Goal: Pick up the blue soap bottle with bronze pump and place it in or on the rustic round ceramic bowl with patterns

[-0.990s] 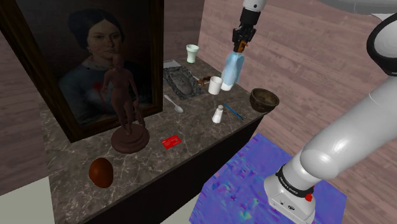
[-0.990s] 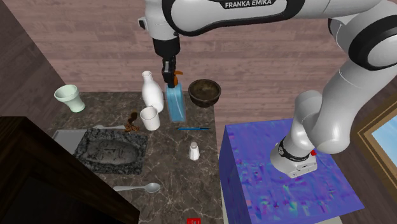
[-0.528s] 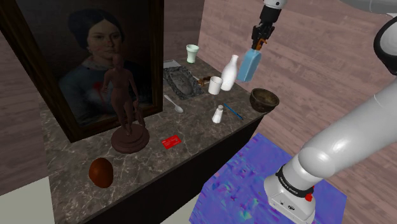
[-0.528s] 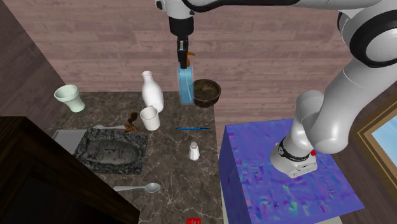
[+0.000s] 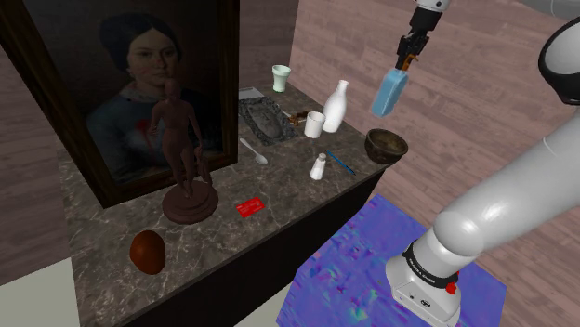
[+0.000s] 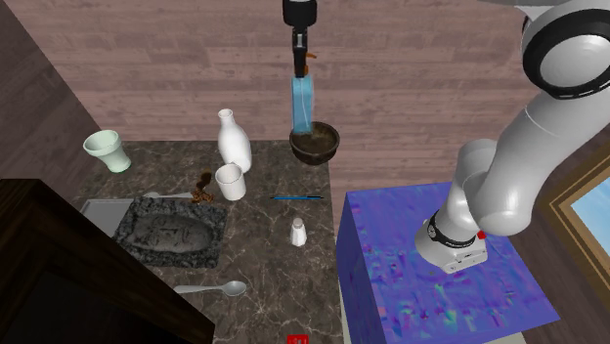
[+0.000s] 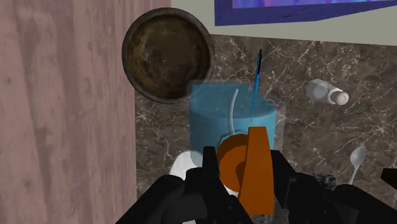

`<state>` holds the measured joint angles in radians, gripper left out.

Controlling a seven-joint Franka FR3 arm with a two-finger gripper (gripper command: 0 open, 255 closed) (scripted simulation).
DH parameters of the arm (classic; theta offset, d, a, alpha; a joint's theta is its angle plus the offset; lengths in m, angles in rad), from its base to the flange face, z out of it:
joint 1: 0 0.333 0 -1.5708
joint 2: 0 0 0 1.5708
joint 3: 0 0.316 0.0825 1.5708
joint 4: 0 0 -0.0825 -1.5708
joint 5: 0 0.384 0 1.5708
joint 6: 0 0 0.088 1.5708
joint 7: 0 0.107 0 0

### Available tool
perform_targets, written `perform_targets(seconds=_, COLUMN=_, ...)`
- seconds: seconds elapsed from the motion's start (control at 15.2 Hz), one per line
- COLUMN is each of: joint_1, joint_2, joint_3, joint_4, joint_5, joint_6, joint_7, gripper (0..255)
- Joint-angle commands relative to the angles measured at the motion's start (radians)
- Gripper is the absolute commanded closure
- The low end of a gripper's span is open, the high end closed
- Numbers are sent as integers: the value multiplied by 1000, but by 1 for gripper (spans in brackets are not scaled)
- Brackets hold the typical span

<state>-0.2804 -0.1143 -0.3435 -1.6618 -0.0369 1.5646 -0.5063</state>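
1. Bottle (image 5: 390, 90), blue with an orange-brown pump, hangs high in the air, clamped at the pump between the fingers of the gripper (image 5: 406, 58).
2. Across the counter (image 5: 232, 243) in the shoulder view, from the left: a figurine (image 5: 181, 139), a white vase (image 5: 336, 100) with a cup (image 5: 315, 124), then the brown bowl (image 5: 386, 146) at the far end.
3. The carry is in hand. The wrist view shows the bowl (image 7: 168, 54) just beside the bottle's line of descent, not squarely beneath it.
4. Next, by this reading: a small shift over the bowl's middle, a straight lowering, then release. A tall bottle may tip against the rim.
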Motion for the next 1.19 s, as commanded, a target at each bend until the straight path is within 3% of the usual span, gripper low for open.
perform_targets(seconds=0.0, joint_1=-21, joint_2=12, joint_3=-28, joint_4=37, joint_5=2, joint_6=-25, joint_7=-52, gripper=255)
perform_targets(seconds=0.4, joint_1=-91, joint_2=87, joint_3=-117, joint_4=163, joint_5=29, joint_6=-80, joint_7=-211, gripper=255)
perform_targets(seconds=1.12, joint_1=-86, joint_2=38, joint_3=-109, joint_4=-41, joint_5=7, joint_6=80, joint_7=-195, gripper=255)
